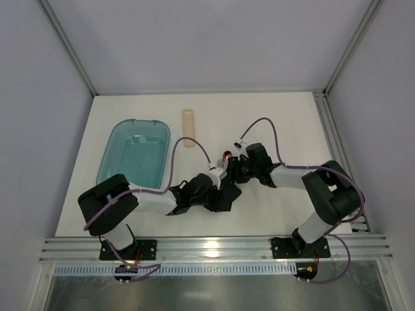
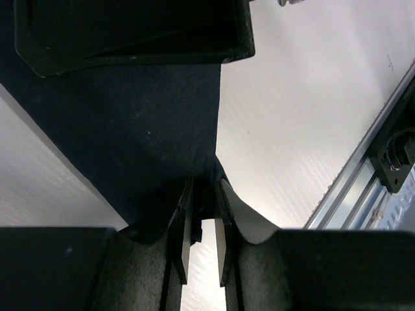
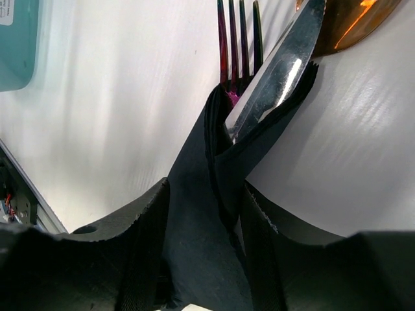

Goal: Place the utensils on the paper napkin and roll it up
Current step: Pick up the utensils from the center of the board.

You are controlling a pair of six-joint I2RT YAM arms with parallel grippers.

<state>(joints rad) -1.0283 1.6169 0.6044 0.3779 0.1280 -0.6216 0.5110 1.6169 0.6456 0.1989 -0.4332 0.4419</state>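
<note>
The thin dark navy paper napkin point(image 3: 194, 175) lies mid-way across the white worktop point(image 1: 279, 116), between the two arms and well apart from the translucent teal plastic tub point(image 1: 133, 152). It is already wrapped around the cutlery. A dark, purple-tinged metal fork point(image 3: 235, 39), a shiny metal knife blade point(image 3: 279, 71) and a copper-coloured spoon bowl point(image 3: 350, 23) stick out of its far end, so the utensils are bundled inside rather than loose.

The right claw point(image 3: 206, 194) straddles this bundle, its inner faces touching the paper on both sides. It reads as a grip on the roll, probably to keep the utensils from sliding out as the paper turns.

The left claw point(image 2: 206, 194) is nearly closed on a thin fold at the napkin's corner. In its wrist view the sheet runs taut away from that pinch. That looks meant to keep the loose edge tensioned, so the wrap tightens instead of springing open.

The rolling seems well along, though not finished.
</note>
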